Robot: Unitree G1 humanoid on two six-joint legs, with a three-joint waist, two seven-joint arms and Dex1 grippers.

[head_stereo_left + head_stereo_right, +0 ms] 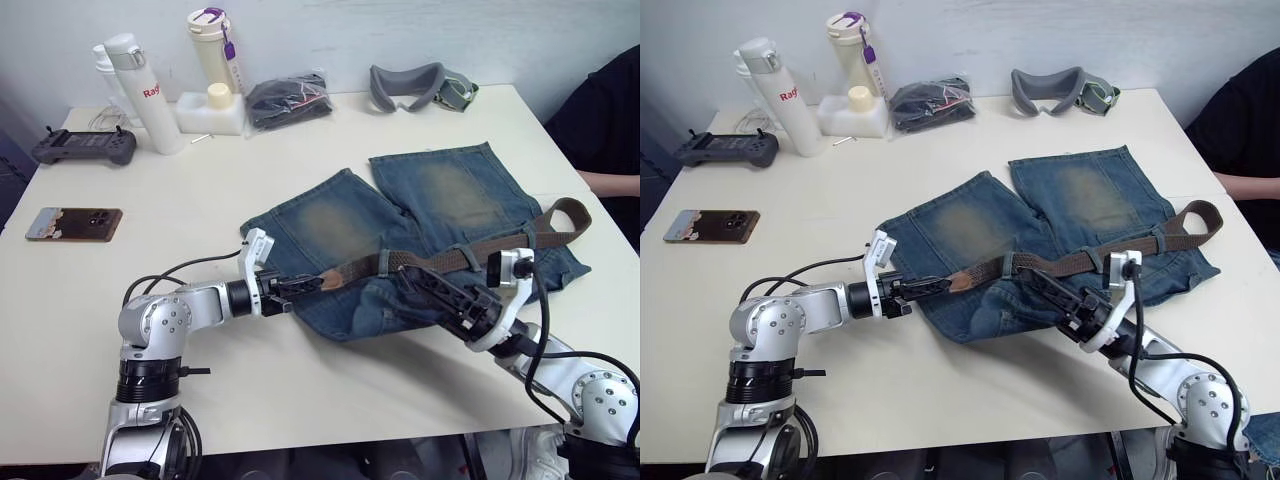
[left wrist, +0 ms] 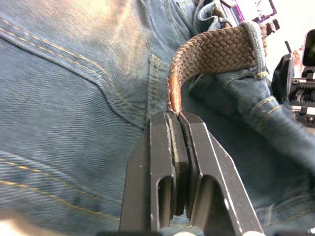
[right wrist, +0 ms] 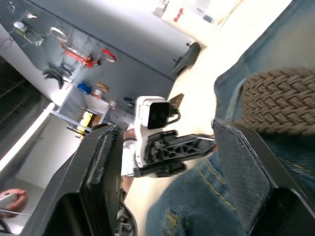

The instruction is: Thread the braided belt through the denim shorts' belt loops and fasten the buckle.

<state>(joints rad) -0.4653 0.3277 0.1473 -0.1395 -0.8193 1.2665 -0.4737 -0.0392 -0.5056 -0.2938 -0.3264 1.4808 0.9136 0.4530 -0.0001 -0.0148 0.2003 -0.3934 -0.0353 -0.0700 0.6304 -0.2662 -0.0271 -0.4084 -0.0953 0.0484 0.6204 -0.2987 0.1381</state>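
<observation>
While the left gripper (image 1: 300, 283) is pinching the tan leather tip of the braided belt (image 1: 440, 262) between fully closed fingers (image 2: 170, 147), the threading is looking partly done; the strap is running along the waistband of the denim shorts (image 1: 420, 225) and passing under at least a couple of belt loops (image 1: 384, 264) near the middle (the far ones are too small to count). The belt's far end is curling off the waistband in a loose loop at the right, and the buckle cannot be made out there, so the fastening seems to be wholly left to do; judging by the slack, more pulling through is probably needed first.

The belt is showing a coarse, flat basket-weave in brown with a smooth capped tip; the shorts are lying waist toward the robot on the pale table (image 1: 150, 260), soft twilled denim with orange stitching and yellowish faded patches on both legs. Further right, the right gripper (image 1: 1045, 285) is hovering just over the waistband beside the belt; its textured pads are standing wide apart, gripping nothing.
</observation>
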